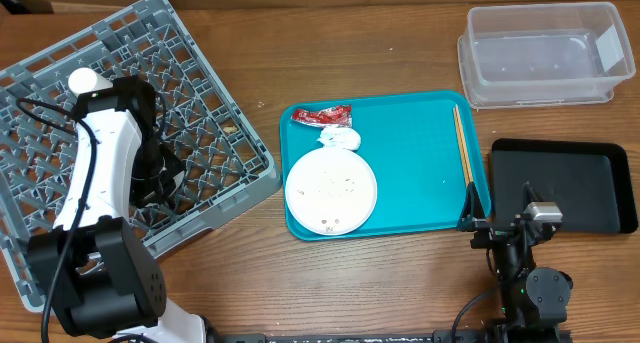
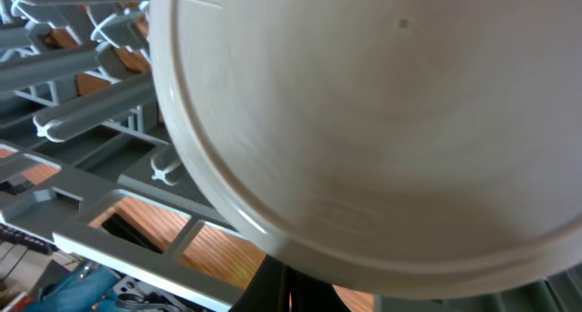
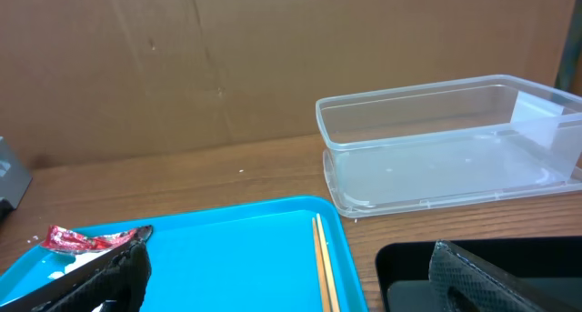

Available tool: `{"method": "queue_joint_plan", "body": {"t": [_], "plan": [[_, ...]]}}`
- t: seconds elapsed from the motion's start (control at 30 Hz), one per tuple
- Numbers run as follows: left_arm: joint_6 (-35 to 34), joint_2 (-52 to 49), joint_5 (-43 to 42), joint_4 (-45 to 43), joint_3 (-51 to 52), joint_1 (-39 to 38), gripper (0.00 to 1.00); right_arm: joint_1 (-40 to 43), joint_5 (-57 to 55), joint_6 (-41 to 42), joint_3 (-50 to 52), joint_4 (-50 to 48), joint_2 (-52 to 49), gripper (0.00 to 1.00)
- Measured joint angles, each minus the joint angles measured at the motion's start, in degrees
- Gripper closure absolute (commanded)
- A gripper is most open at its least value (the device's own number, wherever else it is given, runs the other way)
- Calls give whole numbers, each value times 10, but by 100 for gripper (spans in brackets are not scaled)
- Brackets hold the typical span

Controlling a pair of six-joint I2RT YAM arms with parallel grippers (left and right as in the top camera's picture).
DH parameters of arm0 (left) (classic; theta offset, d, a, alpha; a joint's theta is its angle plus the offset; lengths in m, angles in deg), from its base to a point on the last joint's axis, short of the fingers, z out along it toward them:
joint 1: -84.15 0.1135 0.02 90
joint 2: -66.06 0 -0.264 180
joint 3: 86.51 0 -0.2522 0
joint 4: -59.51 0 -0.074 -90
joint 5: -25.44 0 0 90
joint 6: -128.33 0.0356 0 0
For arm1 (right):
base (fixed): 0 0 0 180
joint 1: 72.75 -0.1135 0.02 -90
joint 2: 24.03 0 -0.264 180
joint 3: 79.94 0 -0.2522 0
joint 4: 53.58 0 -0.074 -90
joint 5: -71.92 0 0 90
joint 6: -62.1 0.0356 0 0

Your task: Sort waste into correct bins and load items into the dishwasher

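Overhead: the left gripper (image 1: 150,173) reaches low over the dish rack (image 1: 215,113). The right gripper (image 1: 498,211) rests between the teal tray (image 1: 420,133) and the black tray (image 1: 590,183).
Left wrist: the jaws are closed but hidden, so any hold cannot be told. The off-white bowl (image 2: 382,121) fills the view close above the rack.
Right wrist: the fingers (image 3: 100,276) are spread wide and empty, with the clear tub (image 3: 436,148) ahead.

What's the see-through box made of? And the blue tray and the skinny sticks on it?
The see-through box looks like clear glossy plastic: the table shows through it. The blue tray seems smooth plastic too, evenly coloured with a moulded rim. The skinny sticks look like plain wood, pale tan and matte.
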Motion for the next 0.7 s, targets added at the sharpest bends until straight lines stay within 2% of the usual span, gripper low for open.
{"method": "queue_joint_plan", "body": {"t": [0.3, 0.7], "plan": [[7, 0, -15, -7, 0, 0, 96, 0, 0, 0, 0, 0, 0, 0], [-11, 1, 21, -26, 1, 0, 96, 0, 0, 0, 0, 0, 0, 0]]}}
